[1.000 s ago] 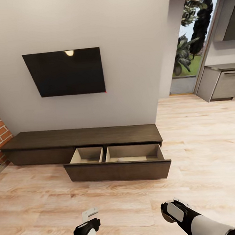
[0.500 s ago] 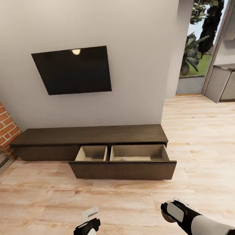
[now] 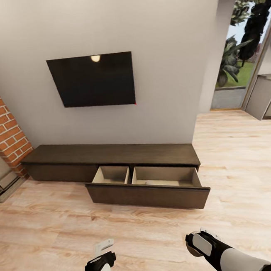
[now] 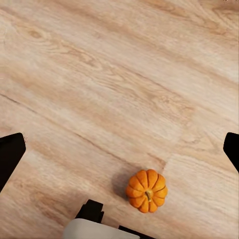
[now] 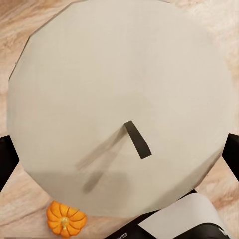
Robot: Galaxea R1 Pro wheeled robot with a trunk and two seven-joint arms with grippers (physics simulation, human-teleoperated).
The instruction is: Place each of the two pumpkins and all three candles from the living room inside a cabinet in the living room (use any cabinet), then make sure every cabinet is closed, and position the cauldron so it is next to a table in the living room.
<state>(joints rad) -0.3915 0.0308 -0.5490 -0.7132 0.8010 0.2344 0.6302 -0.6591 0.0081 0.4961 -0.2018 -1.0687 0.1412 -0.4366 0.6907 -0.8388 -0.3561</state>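
Head view is showing the cabinet (image 3: 113,158) against the wall under a dark wall screen (image 3: 94,80), with one wide drawer (image 3: 147,188) standing pulled out; we are reading its two pale compartments as bare apart from a small low shape on the floor of the larger one, too small for us to identify; nothing orange or black is sitting in either one. We are therefore judging the task as barely begun or at best partly done: the drawer is awaiting its load, it is not yet closed, and we are seeing no cauldron or coffee table to judge that step.

Left wrist view is looking down on one pumpkin (image 4: 146,184) sitting upright on the wooden floor (image 4: 119,74), untouched; the left gripper (image 4: 119,149) is hanging above it with its jaws wide apart and holding nothing. Right wrist view is looking onto the flat end of an off-white candle (image 5: 117,107) with its dark wick (image 5: 137,140); the right gripper (image 5: 119,149) is closed around this candle, as far as we are able to judge; an orange pumpkin (image 5: 65,218) is lying on the floor beyond it. We are counting, from these views, at least one pumpkin and this candle as not yet stowed; the rest we are leaving unjudged.
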